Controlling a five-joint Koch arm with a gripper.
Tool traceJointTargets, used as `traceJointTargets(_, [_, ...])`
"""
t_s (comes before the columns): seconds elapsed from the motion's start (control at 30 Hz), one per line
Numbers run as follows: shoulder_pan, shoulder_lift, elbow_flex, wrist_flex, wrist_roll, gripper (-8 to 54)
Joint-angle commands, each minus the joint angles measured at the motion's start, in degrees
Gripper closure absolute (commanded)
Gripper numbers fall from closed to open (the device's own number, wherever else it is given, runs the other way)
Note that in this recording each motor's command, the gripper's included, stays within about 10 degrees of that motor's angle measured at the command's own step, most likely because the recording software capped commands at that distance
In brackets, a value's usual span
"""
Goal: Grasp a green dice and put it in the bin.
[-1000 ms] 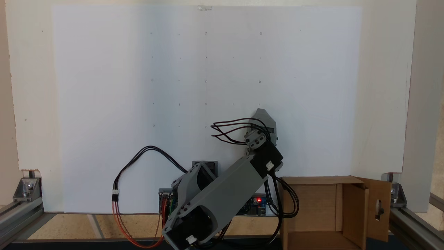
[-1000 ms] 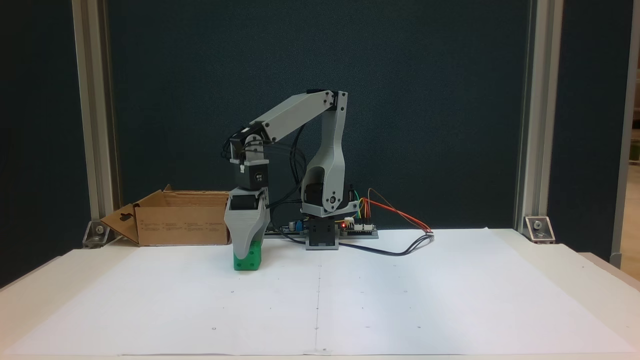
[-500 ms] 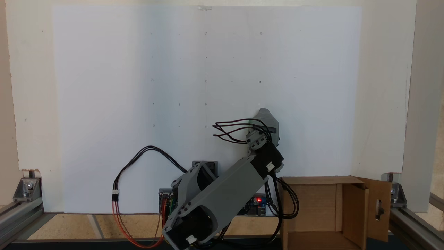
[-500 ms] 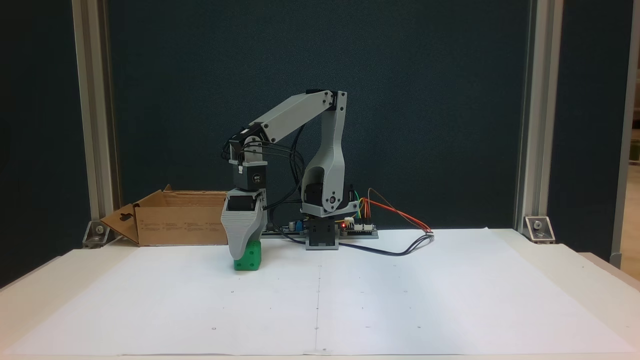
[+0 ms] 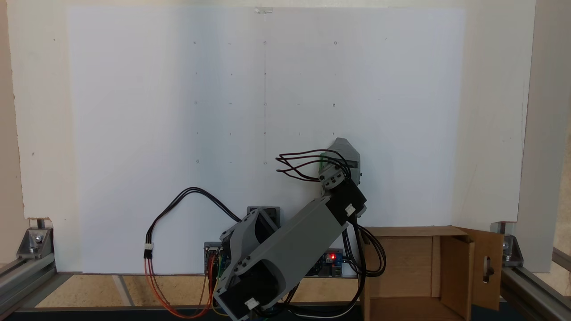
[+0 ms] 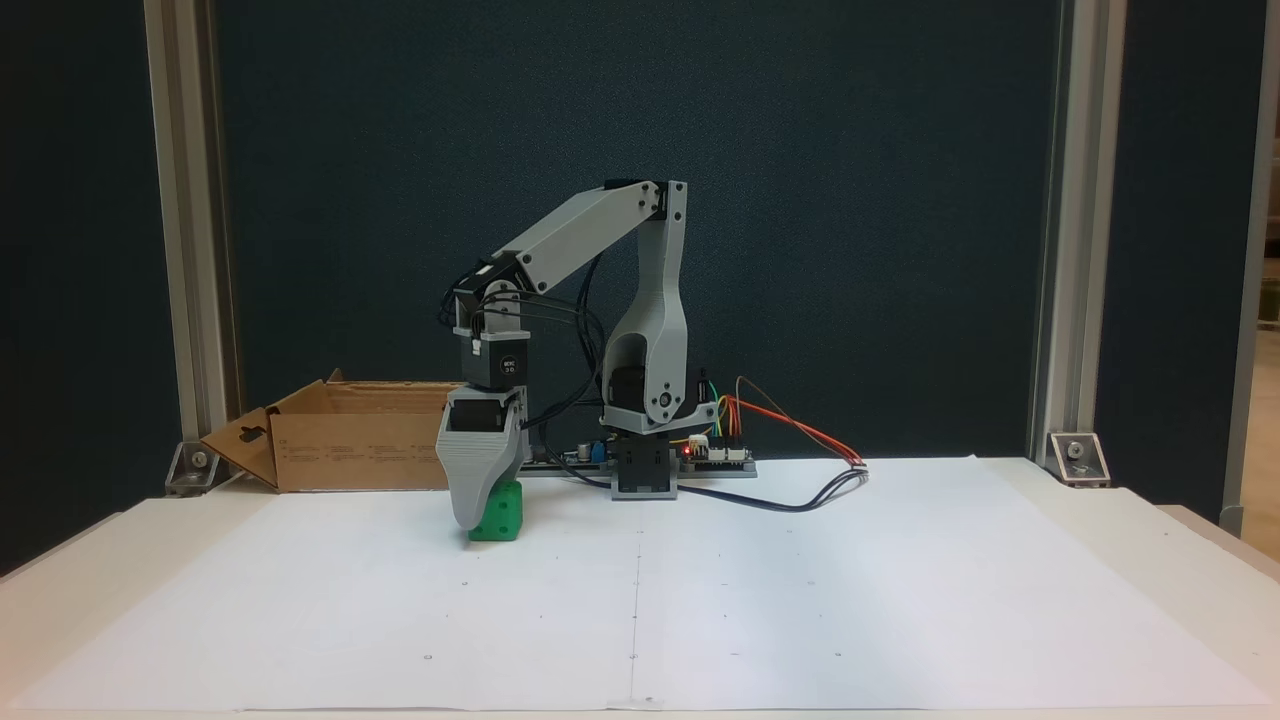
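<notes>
Grasping is being attempted, it seems. In a fixed view the gripper (image 6: pixel 468 520) is being lowered over the dice (image 6: pixel 497 512), which is sitting on the paper (image 6: pixel 800 600), with the bin (image 6: pixel 350 440) at its ten o'clock; only one jaw is being shown, so the opening cannot be told. In a fixed view from above, a green sliver (image 5: pixel 323 157) is being glimpsed under the wrist, the bin (image 5: pixel 401 263) lying at four o'clock. Closing, lifting and swinging binward are being called for.

One fixed view looks straight down from above and behind the grey printed arm (image 5: pixel 285 254). The other faces the arm (image 6: pixel 600 330) level from the table's front. Both share the white paper sheet (image 5: pixel 134 133) (image 6: pixel 800 600) and brown cardboard box (image 5: pixel 401 258) (image 6: pixel 350 450).
</notes>
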Motion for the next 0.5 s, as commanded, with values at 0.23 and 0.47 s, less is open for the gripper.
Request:
traceJointTargets(0.23, [-0.4, -0.6, -0.9, -1.1, 3.3, 9.1])
traceJointTargets(0.47, [-1.1, -0.6, -0.7, -1.2, 3.3, 9.1])
